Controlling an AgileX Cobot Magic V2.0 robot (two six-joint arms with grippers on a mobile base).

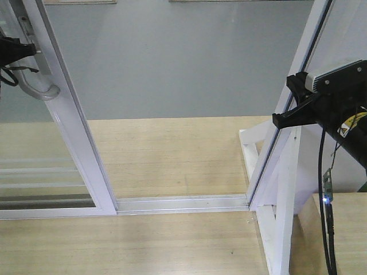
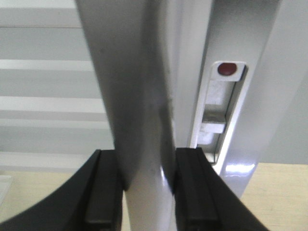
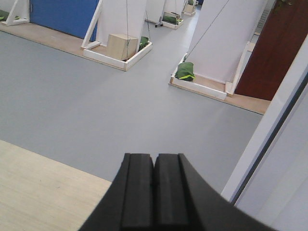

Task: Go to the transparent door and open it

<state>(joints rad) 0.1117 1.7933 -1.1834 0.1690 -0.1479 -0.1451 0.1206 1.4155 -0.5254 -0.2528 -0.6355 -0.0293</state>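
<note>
The transparent door (image 1: 69, 126) stands at the left of the front view, a white-framed glass panel with thin white bars low down, slid away from the right frame so the doorway is open. Its curved grey handle (image 1: 40, 89) sits on the stile. My left gripper (image 1: 23, 50) is shut on the handle (image 2: 144, 144); in the left wrist view both black fingers (image 2: 103, 192) press its sides, next to the lock slot with a red dot (image 2: 227, 69). My right gripper (image 3: 154, 166) is shut and empty, held up at the right (image 1: 287, 117).
A floor track (image 1: 183, 203) runs across the wooden platform. The white right frame post (image 1: 287, 120) and slanted brace (image 1: 281, 223) stand at the right. Beyond lies grey floor with white partitions, a wooden box (image 3: 121, 45) and a green item (image 3: 185, 71).
</note>
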